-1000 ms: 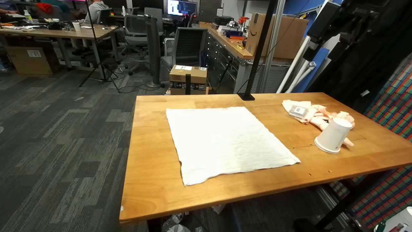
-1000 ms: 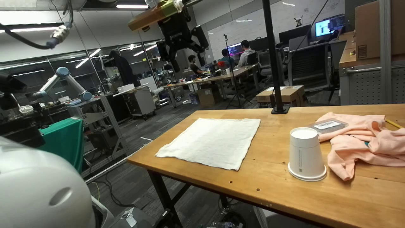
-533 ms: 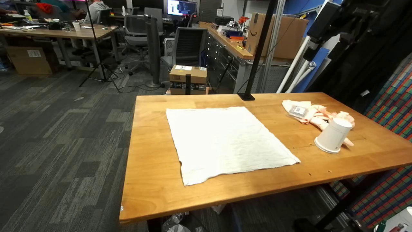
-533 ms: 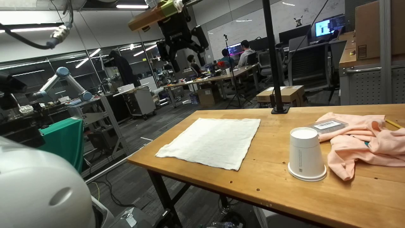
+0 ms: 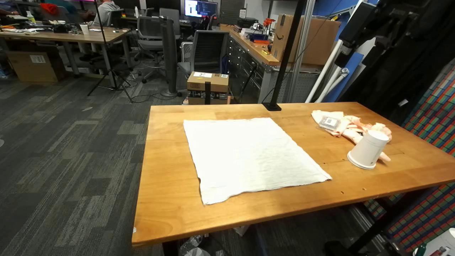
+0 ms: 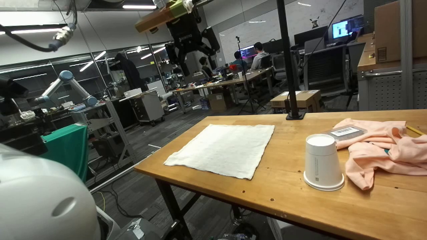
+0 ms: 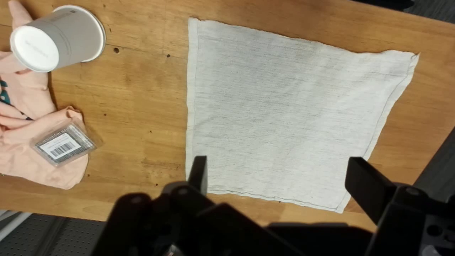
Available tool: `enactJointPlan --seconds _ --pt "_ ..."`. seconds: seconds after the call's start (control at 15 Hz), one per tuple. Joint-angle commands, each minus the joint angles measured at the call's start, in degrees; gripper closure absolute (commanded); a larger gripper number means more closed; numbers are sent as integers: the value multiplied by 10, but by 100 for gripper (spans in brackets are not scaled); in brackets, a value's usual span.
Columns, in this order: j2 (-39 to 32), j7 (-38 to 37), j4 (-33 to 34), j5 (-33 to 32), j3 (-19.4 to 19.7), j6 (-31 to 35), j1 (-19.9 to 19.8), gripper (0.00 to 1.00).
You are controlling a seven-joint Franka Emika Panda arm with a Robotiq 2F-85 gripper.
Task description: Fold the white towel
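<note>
The white towel (image 5: 249,156) lies spread flat on the wooden table, roughly square, with slightly wavy edges; both exterior views show it whole, including this one of the towel (image 6: 227,150). In the wrist view the towel (image 7: 284,106) fills the middle, its lower corners partly behind the fingers. My gripper (image 6: 199,66) hangs high above the table, well apart from the cloth. Seen from the wrist, the gripper (image 7: 279,170) has its fingers spread wide with nothing between them. At the upper right of an exterior view, the gripper (image 5: 357,59) is dark against a black background.
Beside the towel stands an upside-down white paper cup (image 6: 323,163). Behind it lies a crumpled peach cloth (image 6: 380,156) with a clear labelled case (image 7: 64,144) on top. A black post (image 5: 272,106) rises from the table's far edge. A yellow stick (image 6: 414,130) shows near the cloth.
</note>
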State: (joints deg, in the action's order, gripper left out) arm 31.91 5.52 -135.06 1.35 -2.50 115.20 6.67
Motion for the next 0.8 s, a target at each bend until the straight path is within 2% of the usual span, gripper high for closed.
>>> enactJointPlan --seconds 0.0,0.07,0.13,0.73 --pt "0 1 1 1 -2 -1 -2 0" --pt "3 18 5 -12 2 -6 -4 0" --pt "-1 3 -1 -2 -2 -2 -2 0" --pt "-1 10 -2 -6 0 -2 -3 0"
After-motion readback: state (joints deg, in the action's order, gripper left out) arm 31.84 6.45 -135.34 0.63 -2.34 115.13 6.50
